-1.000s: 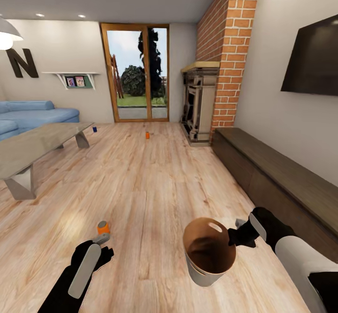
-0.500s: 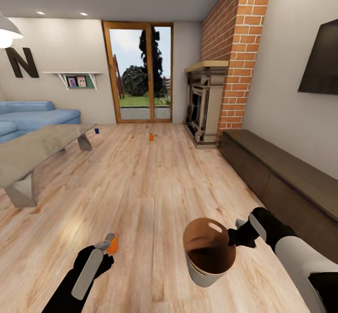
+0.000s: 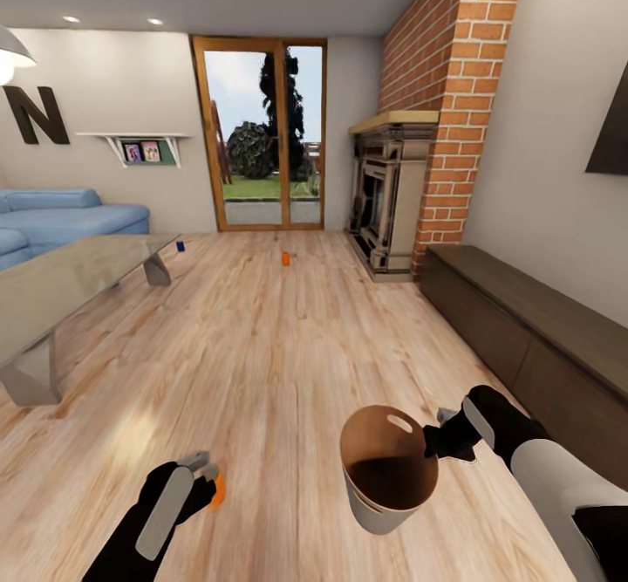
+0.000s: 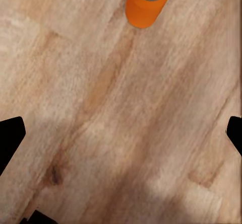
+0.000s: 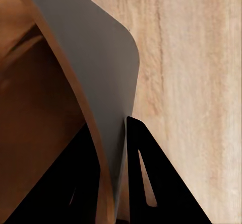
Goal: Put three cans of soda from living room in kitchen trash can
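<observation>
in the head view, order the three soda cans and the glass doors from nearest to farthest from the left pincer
1. Bright orange soda can on the wood floor, right beside the left pincer.
2. Second orange can, far down the floor, mid-room.
3. Dark blue can, by the coffee table's far end; close to call with the second.
4. Wood-framed glass doors, back wall.

orange soda can (image 4: 146, 2) upright on wood floor (image 4: 121, 123), grey top seen | well ahead of left hand (image 4: 121, 128), beyond fingertips (image 4: 10, 136) | fingers spread wide, nothing between them but bare planks
</observation>
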Robot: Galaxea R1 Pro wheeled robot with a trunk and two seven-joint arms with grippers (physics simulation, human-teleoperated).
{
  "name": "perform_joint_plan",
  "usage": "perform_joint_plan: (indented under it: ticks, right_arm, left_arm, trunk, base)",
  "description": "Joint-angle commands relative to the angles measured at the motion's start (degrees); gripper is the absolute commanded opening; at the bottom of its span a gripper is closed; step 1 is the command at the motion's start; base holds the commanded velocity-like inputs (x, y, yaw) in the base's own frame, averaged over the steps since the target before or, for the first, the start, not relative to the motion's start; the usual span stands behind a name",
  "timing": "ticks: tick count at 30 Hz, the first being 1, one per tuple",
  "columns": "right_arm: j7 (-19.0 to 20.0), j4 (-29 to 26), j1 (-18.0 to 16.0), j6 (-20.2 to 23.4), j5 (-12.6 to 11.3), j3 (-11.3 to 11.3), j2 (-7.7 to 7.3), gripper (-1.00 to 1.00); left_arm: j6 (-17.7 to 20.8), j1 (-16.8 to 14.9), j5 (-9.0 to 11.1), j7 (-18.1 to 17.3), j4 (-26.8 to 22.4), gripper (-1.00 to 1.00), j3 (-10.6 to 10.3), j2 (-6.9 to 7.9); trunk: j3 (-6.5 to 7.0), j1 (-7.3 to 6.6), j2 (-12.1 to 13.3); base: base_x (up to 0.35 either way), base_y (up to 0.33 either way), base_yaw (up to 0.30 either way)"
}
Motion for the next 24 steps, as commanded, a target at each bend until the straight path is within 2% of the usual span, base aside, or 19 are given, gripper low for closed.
perform_joint_plan:
  ticks: [1,15,24]
  right_arm:
    - [0.3,0.0,0.0,0.2,-1.6,-0.2,0.01,-1.00]
    - [0.3,-0.1,0.0,0.2,-1.6,0.0,-0.07,-1.00]
    - [0.4,-0.3,0.0,0.2,-1.6,0.1,-0.23,-1.00]
  left_arm:
    - [0.0,0.0,0.0,0.0,0.1,1.00,0.0,0.00]
    - [-0.1,0.0,-0.4,-1.8,2.1,1.00,0.0,0.16]
    - [-0.2,0.0,-0.4,-2.6,2.3,1.00,0.0,0.94]
  trunk:
    - [0.01,0.00,0.0]
    - [0.01,0.00,0.0]
    - [0.01,0.00,0.0]
  base:
    - [0.345,0.016,0.000]
    - [0.347,0.003,0.000]
    - [0.347,0.000,0.000]
